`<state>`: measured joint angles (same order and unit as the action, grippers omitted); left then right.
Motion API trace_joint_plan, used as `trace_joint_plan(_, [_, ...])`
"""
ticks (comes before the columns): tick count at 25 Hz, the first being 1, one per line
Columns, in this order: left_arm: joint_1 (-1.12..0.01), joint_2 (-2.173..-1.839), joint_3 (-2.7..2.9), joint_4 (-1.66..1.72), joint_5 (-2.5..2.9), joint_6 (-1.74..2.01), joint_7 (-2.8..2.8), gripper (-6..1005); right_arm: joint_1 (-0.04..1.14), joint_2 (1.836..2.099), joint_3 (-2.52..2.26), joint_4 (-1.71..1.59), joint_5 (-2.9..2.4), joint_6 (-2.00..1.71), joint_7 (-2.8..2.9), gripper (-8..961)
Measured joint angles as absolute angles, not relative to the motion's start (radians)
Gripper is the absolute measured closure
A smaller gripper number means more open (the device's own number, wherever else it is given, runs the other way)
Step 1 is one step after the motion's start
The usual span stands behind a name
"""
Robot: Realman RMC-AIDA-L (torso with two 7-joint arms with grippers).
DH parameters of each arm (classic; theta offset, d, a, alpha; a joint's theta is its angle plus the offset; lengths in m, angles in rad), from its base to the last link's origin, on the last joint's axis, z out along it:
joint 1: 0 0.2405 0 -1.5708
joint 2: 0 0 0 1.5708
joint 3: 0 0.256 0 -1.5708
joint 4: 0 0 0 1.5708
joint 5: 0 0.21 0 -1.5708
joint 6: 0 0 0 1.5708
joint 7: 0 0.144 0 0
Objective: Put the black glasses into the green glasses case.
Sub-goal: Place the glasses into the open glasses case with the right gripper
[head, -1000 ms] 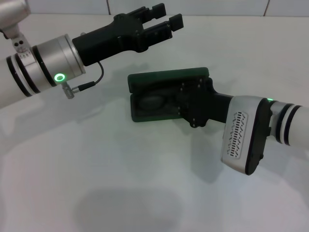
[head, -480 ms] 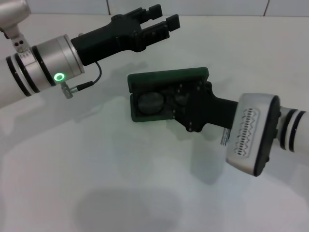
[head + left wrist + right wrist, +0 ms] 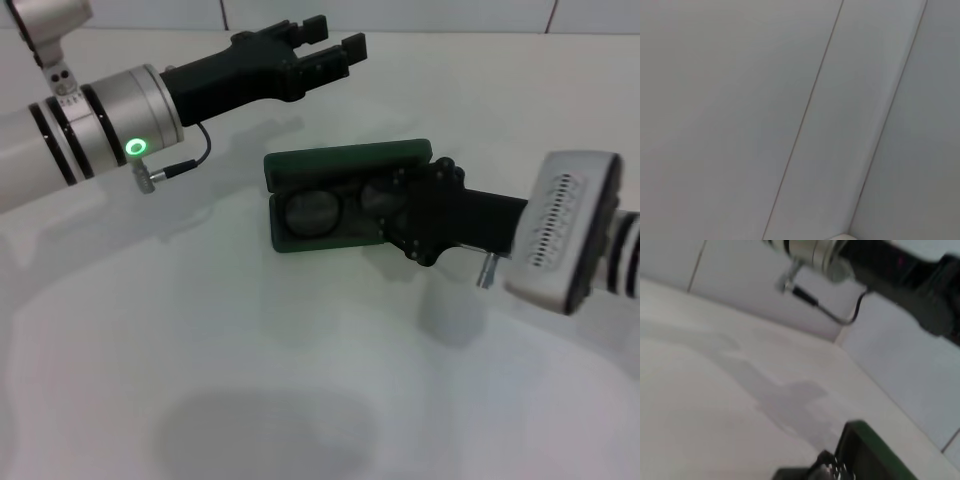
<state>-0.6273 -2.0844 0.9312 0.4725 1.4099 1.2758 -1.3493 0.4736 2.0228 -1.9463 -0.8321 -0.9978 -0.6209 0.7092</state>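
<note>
The green glasses case (image 3: 345, 160) lies open on the white table, lid raised toward the back. The black glasses (image 3: 312, 213) lie inside its tray, both lenses showing. My right gripper (image 3: 396, 208) is open at the case's right end, its fingertips just over the tray and off the glasses. My left gripper (image 3: 336, 40) is open and empty, held in the air behind and to the left of the case. The right wrist view shows a corner of the case (image 3: 870, 450) and the left arm (image 3: 815, 252) above it.
The white table (image 3: 250, 360) spreads in front of and left of the case. A white tiled wall (image 3: 450, 15) stands behind it; the left wrist view shows only this wall (image 3: 740, 120). A cable (image 3: 200, 150) hangs under the left wrist.
My right gripper has turned and opened a little at the case's right end, leaving the glasses in the tray and uncovering both lenses. The left arm has shifted slightly.
</note>
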Motion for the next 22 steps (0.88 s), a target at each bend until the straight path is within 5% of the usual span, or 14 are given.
trace_joint_plan(22, [-0.64, -2.087, 0.931, 0.462, 1.417, 1.268, -1.346, 286, 0.605, 2.028, -2.284, -0.916, -1.012, -0.082, 0.704, 674])
